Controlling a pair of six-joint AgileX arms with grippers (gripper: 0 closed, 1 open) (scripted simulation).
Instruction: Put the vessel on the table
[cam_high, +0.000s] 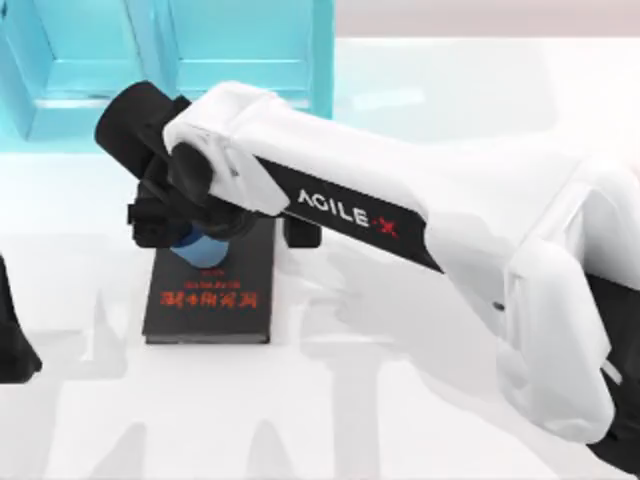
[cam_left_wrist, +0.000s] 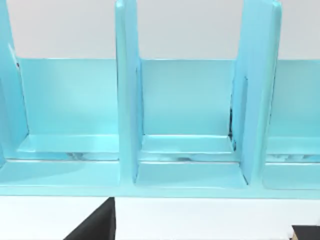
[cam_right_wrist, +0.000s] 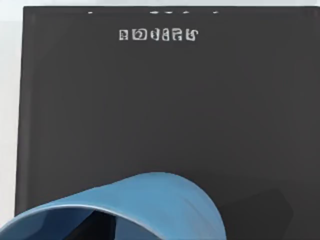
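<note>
Right gripper (cam_high: 190, 235) hangs over the black book (cam_high: 215, 295) with the blue vessel (cam_high: 203, 250) just under it (grip can't be told), left arm (cam_high: 12, 335) parked at the table's (cam_high: 400, 400) left edge.

Glossy white worktop (cam_high: 400, 400), black book (cam_high: 215, 290) with red lettering left of centre, turquoise shelf unit (cam_high: 250, 50) at upper left

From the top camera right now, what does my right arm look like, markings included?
The right arm has glossy white rounded shells over black joints, and a black band along its forearm carries white AGILE·X lettering with a red X. Its wrist end and the right gripper are black.
</note>
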